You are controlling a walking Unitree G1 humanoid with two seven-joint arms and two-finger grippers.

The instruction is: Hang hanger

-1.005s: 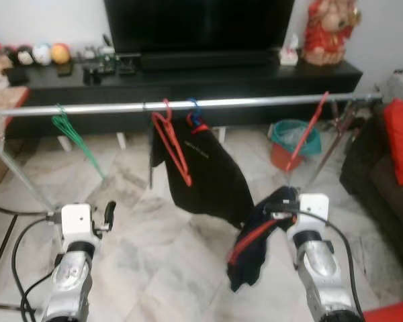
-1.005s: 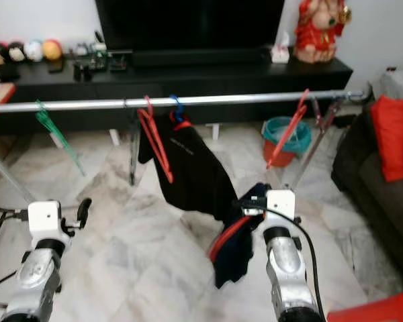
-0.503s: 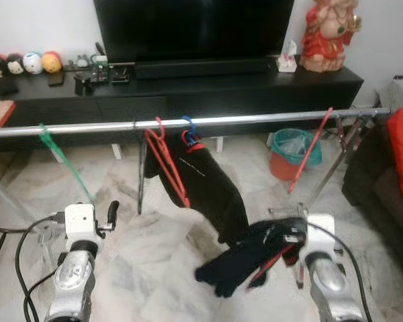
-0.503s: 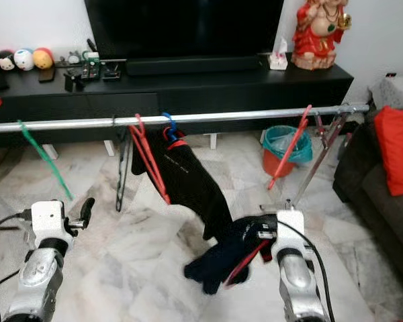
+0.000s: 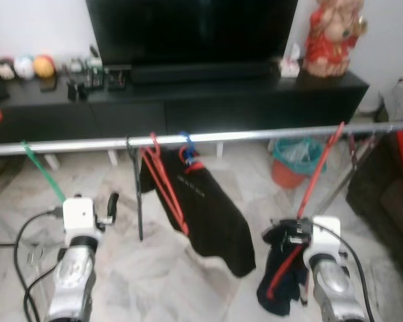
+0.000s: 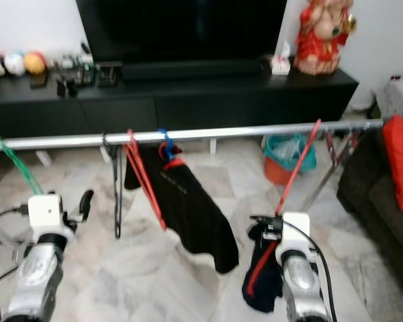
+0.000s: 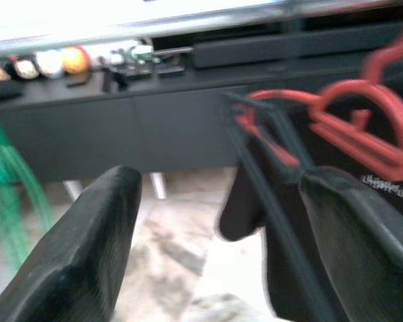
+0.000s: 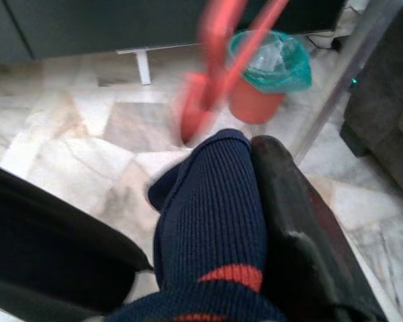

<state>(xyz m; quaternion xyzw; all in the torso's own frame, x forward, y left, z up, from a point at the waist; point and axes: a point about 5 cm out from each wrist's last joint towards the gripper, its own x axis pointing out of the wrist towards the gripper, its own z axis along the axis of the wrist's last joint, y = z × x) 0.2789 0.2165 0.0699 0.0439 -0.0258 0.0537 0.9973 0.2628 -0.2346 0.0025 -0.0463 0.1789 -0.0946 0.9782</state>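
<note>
A silver rail (image 5: pixel 255 136) runs across in front of me. On it hang a green hanger (image 5: pixel 43 173), a black hanger (image 5: pixel 138 201), a red hanger (image 5: pixel 169 191), a blue-hooked hanger with a black garment (image 5: pixel 211 215), and another red hanger (image 5: pixel 322 168) near the right end. Below the rail, my right gripper (image 5: pixel 287 239) is shut on a red hanger (image 5: pixel 277 282) carrying a dark navy knit garment (image 8: pixel 208 215), which hangs straight down. My left gripper (image 7: pixel 221 235) is open and holds nothing, low at the left, facing the black and red hangers.
A black TV console (image 5: pixel 221 94) with a TV, small toys and a red statue (image 5: pixel 332 37) stands behind the rail. A teal and orange bin (image 6: pixel 289 157) sits under the rail's right end by the rack leg. A dark sofa (image 5: pixel 389 194) with a red cushion (image 6: pixel 399 161) borders the right.
The camera has shifted, and the rail now sits lower in the picture. The navy garment, swung out to the left half a second ago, now hangs straight down under my right gripper.
</note>
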